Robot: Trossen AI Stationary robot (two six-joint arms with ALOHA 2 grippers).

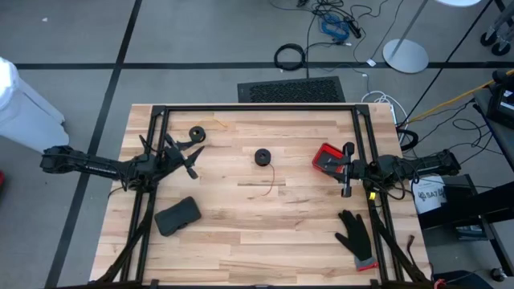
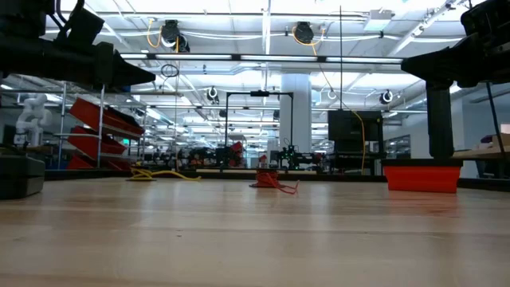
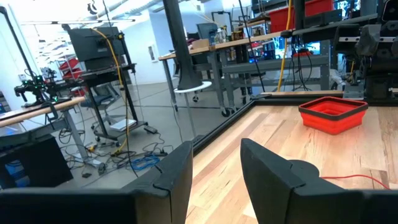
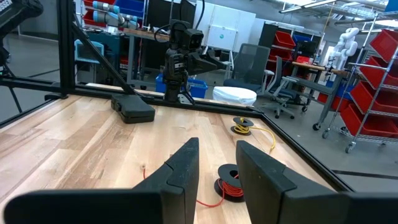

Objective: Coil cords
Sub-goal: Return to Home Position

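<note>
Quick count of what you had on the desk (image 1: 241, 241): two cords, two little black spools, two tools, one glove, one black case and one red bin.

Closest to the front edge, you had the black glove (image 1: 354, 234) lying flat on the right side. The black case (image 1: 177, 215) was over on the left, well apart from it.

One row back were your two tools, both held up off the wood. The left tool (image 1: 193, 158) hung over the left part of the desk with its fingers spread and nothing between them. The right tool (image 1: 344, 168) hung over the right part, fingers parted too and just as empty, right beside the red bin (image 1: 325, 156).

The red cord (image 4: 231, 181) sat between the two tools, roughly mid-desk and well apart from both. Most of it was wound on its black spool (image 1: 263, 157), with a loose tail lying on the wood and trailing toward the front edge.

Farthest back you had the yellow-tan cord (image 4: 244, 127) on the other spool (image 1: 197, 134), toward the far left of the desk. It lay near the left tool, just past its fingertips, and well away from the right tool.
</note>
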